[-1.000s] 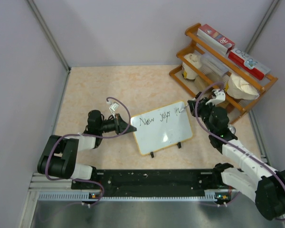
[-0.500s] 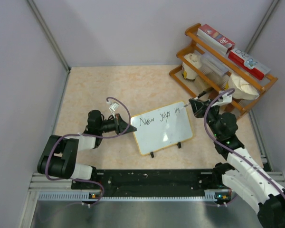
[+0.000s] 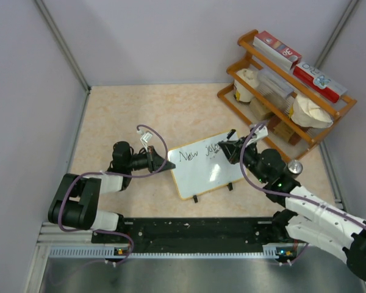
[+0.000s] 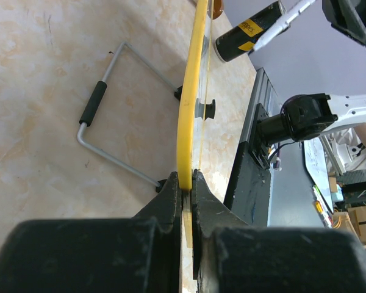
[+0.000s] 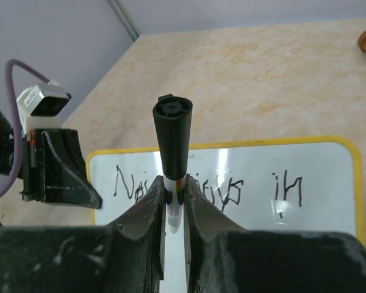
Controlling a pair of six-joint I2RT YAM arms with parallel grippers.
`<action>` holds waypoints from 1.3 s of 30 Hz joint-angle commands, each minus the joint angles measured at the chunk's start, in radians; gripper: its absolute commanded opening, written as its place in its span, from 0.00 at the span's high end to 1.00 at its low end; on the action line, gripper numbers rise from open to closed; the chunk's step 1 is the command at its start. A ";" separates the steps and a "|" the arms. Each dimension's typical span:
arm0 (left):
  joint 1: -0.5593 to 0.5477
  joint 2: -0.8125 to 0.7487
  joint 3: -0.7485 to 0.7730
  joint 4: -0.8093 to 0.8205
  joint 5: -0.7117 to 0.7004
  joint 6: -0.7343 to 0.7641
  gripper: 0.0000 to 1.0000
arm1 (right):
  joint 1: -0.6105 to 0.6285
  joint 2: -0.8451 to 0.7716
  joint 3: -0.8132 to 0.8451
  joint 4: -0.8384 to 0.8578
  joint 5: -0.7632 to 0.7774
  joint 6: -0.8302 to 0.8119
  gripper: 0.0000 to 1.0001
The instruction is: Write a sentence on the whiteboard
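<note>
Left gripper (image 3: pixel 169 165): clamped on the whiteboard (image 3: pixel 207 178) at its left edge.
Right gripper (image 3: pixel 227 149): pinching a marker (image 5: pixel 172 125), poised over the board's writing.

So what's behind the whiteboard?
A bent metal wire stand with a black sleeve folds out behind the whiteboard and rests on the table. From above, the whiteboard covers it, so only the left wrist view shows it.
</note>
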 commanded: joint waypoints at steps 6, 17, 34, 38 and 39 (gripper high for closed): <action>-0.010 0.006 0.004 0.020 0.060 0.042 1.00 | 0.226 0.094 0.065 0.161 0.124 -0.055 1.00; -0.010 0.008 0.004 0.020 0.059 0.041 1.00 | 0.361 0.295 0.118 0.327 0.168 -0.059 1.00; -0.010 0.008 0.004 0.022 0.062 0.039 1.00 | 0.418 0.407 0.120 0.356 0.191 -0.056 1.00; -0.010 0.010 0.004 0.023 0.060 0.041 1.00 | 0.424 0.430 0.114 0.367 0.205 -0.055 1.00; -0.010 0.010 0.004 0.023 0.060 0.039 1.00 | 0.424 0.433 0.111 0.371 0.206 -0.053 1.00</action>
